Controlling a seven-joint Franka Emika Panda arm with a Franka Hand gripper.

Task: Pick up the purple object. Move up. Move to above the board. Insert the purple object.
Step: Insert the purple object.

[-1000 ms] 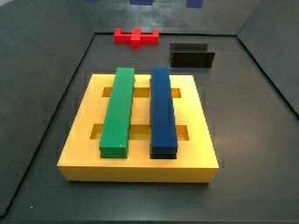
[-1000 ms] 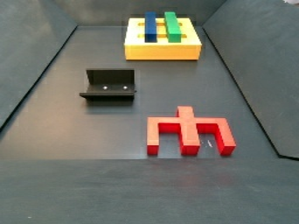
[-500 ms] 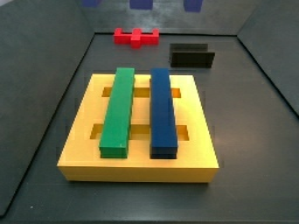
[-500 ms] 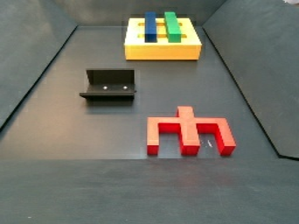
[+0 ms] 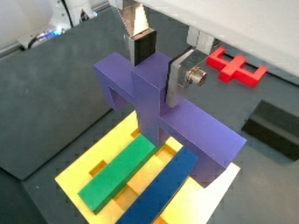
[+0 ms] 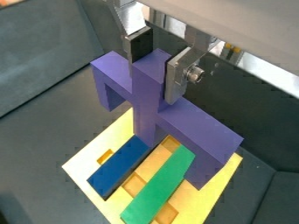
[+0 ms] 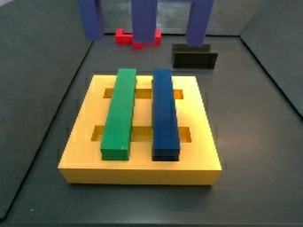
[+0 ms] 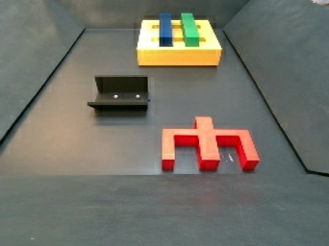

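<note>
My gripper [image 5: 160, 65] is shut on the purple object [image 5: 163, 114], its silver fingers clamping the raised central stub; both wrist views show this, the gripper [image 6: 158, 66] holding the purple object [image 6: 152, 114] in the air. The yellow board [image 5: 70, 178] lies below it with its green bar [image 5: 117, 171] and blue bar [image 5: 170, 188]. In a side view the purple object [image 7: 143, 22] hangs down from the top edge, above the board [image 7: 142, 173]; the gripper is out of that view. The other side view shows the board [image 8: 180, 58] but not the purple object.
A red notched block [image 8: 206, 144] lies on the dark floor, also seen in a wrist view [image 5: 233, 68] and a side view [image 7: 124, 37]. The black fixture [image 8: 119, 94] stands between it and the board, also in a side view [image 7: 196, 58]. Dark walls ring the floor.
In a side view the purple object has come down into the picture: only slivers showed at the top edge before, now three long purple parts hang there. The board, red block and fixture have not moved.
</note>
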